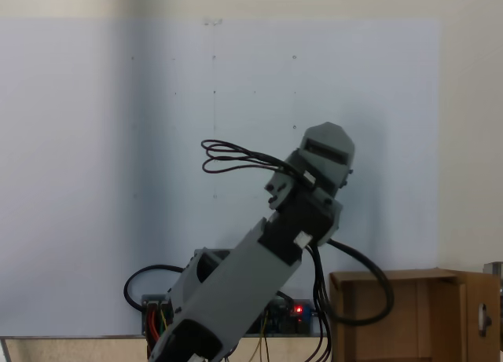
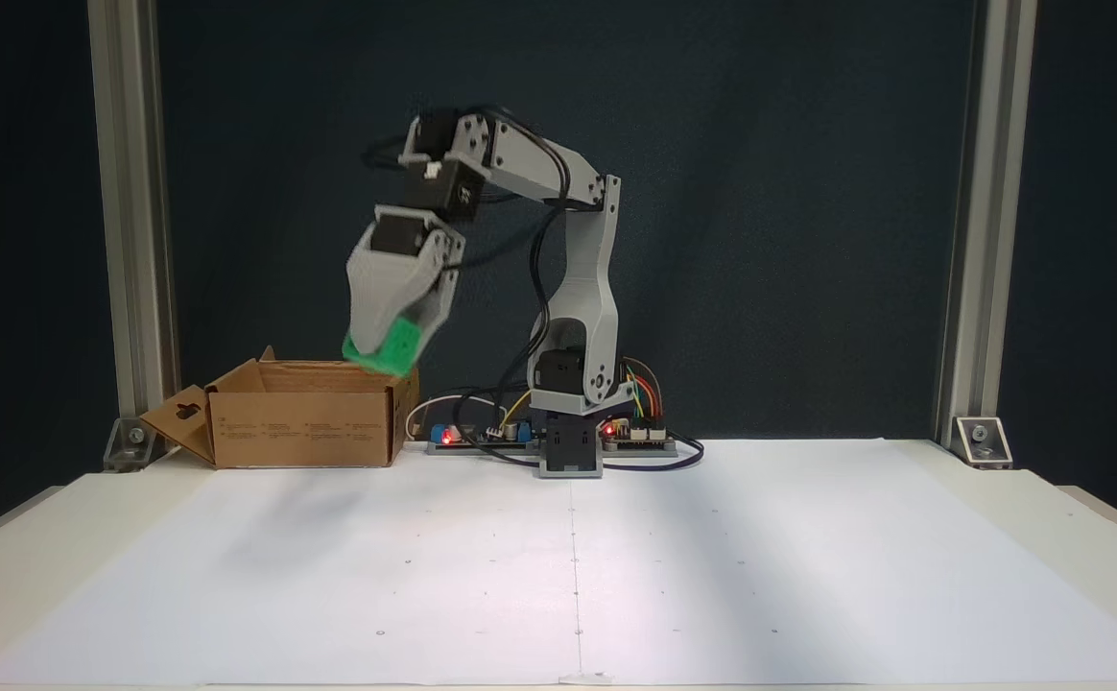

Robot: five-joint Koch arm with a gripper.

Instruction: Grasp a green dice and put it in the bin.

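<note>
the pincer (image 2: pixel 388 347) grips the green dice (image 2: pixel 387 348) above the table, well in front of the open cardboard bin (image 2: pixel 304 427) on the white surface (image 2: pixel 712 576)

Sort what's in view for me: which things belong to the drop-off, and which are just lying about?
Job:
- green dice, clamped in the tool above the white surface
- cardboard box, open-topped, on the table

Lying about:
- electronics boards with red lights by the arm's base
- metal frame posts
</note>
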